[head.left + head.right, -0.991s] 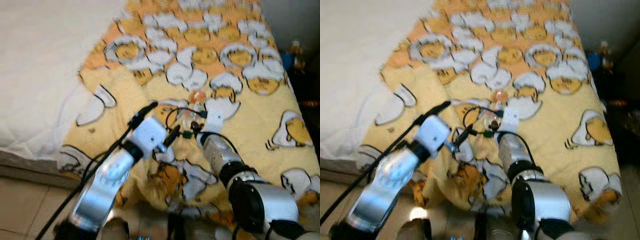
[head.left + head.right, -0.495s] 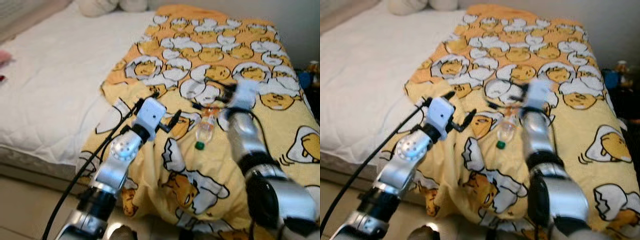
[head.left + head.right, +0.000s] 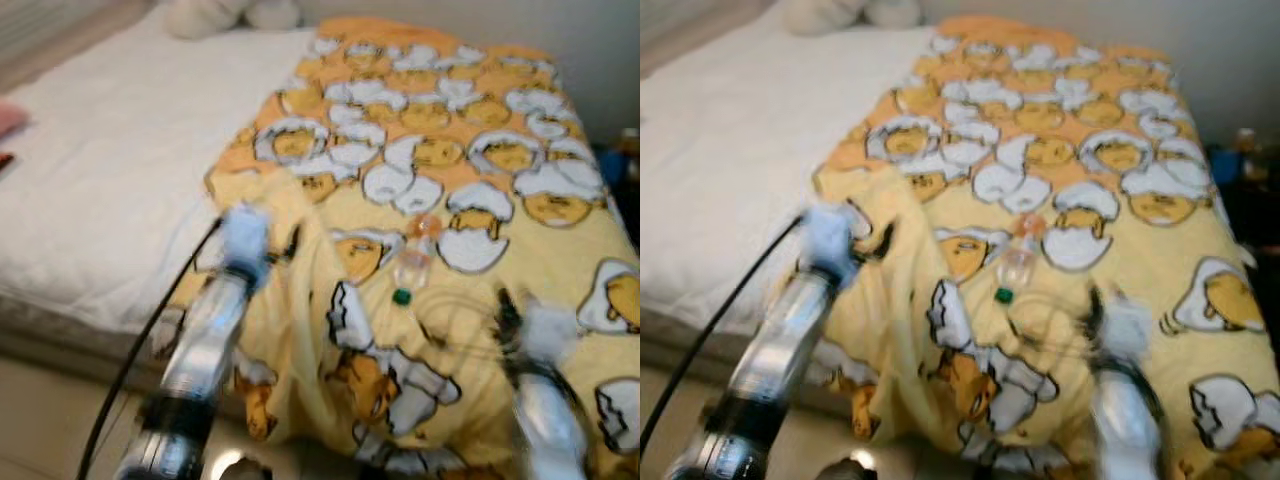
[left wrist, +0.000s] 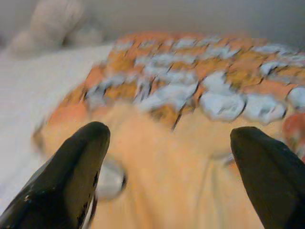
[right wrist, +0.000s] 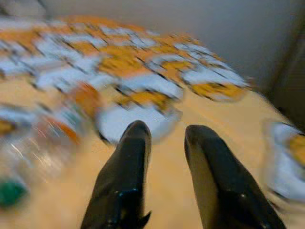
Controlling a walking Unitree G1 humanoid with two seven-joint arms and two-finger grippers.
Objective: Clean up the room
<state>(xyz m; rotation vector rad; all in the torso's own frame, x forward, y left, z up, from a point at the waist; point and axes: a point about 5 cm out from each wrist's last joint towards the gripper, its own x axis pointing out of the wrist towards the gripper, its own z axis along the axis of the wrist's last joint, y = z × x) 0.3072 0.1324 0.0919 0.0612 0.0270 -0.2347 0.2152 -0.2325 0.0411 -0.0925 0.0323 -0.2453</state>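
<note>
Bed [image 3: 90, 180], white sheet, carrying a yellow blanket [image 3: 470, 130] printed with egg figures. Left gripper [image 4: 167, 157], fingers [image 4: 71, 167] spread wide apart with blanket folds between and beyond them, nothing held. Right gripper [image 5: 164, 157], fingers [image 5: 126, 162] a narrow gap apart, empty, above the blanket. Clear plastic bottle [image 3: 412, 262], green cap, lay on the blanket ahead of the right fingers and off to one side, apart from both grippers.
</note>
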